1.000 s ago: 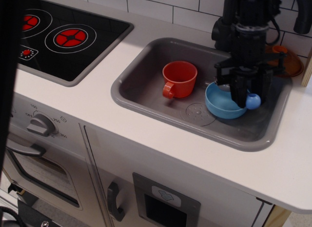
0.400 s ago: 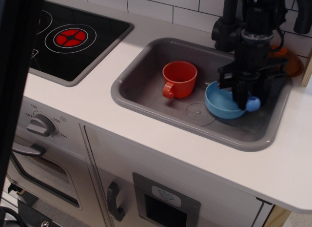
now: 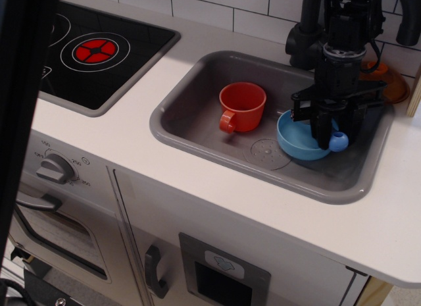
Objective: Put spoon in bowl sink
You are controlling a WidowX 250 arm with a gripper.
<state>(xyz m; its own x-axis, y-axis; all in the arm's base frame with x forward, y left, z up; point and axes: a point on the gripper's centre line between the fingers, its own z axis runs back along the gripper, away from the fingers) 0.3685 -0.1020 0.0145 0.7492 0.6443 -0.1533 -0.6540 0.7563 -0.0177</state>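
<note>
One spoon [image 3: 337, 142] hangs over the bowl [image 3: 297, 140], seemingly clamped in the gripper [image 3: 323, 136].

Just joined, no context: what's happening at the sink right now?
The gripper is down over the blue bowl in the grey sink, with the spoon at its fingertips; only the spoon's blue knob end shows at the bowl's rim. Whether the jaws have let go is unclear. The red cup sits beside the bowl.

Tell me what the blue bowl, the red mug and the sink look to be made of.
Bowl: likely plastic, smooth even light blue.
Red mug: likely plastic, uniform orange-red, moulded handle.
Sink: apparently moulded grey plastic, matte, rounded corners, embossed drain circle.
</note>
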